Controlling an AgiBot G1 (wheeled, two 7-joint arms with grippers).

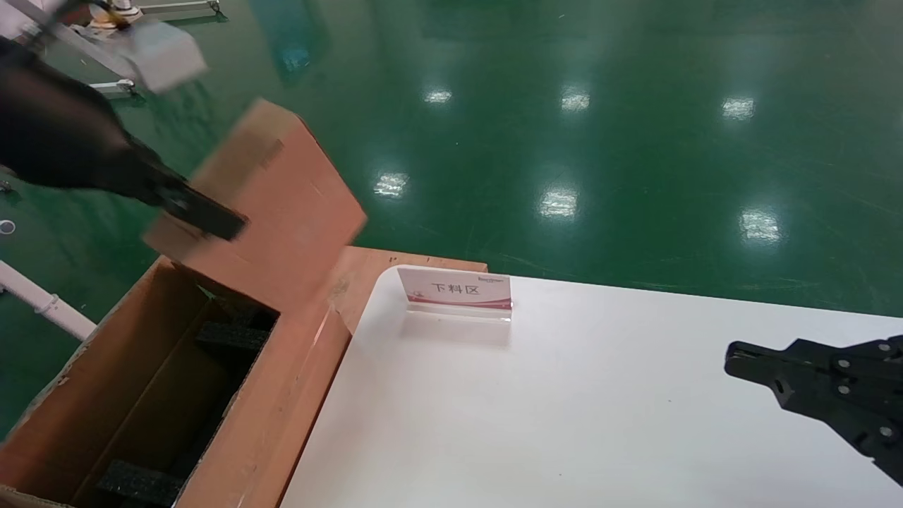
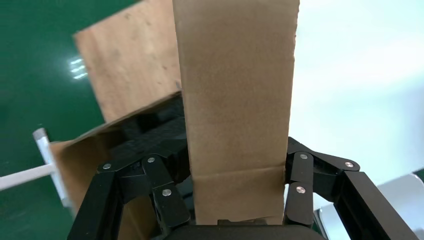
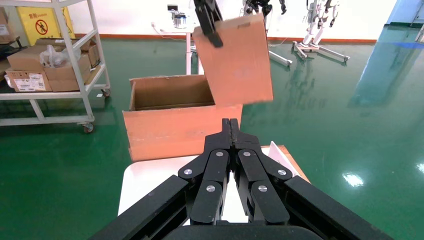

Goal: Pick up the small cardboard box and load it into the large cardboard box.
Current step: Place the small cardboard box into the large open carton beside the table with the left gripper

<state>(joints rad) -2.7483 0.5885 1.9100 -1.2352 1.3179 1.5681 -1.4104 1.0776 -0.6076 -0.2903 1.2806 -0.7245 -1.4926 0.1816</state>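
- My left gripper [image 1: 211, 219] is clamped on the small box [image 1: 271, 197], one finger [image 2: 167, 195] on each side of it, as the left wrist view shows.
- I hold the small box in the air, tilted, over the far end of the large box [image 1: 106, 381] and clear of its rim.
- The large box stands open on the floor just beside the left edge of the white table [image 1: 600, 395]. Black foam blocks [image 1: 233, 335] sit inside it, and one long flap leans against the table edge.
- My right gripper [image 1: 737, 360] hangs over the right part of the table, well apart from both boxes, its fingers pressed together on nothing.
- A small sign [image 1: 455, 289] stands near the table's far edge.
- In the right wrist view, a shelf cart [image 3: 50, 65] loaded with cartons stands on the green floor beyond the large box.
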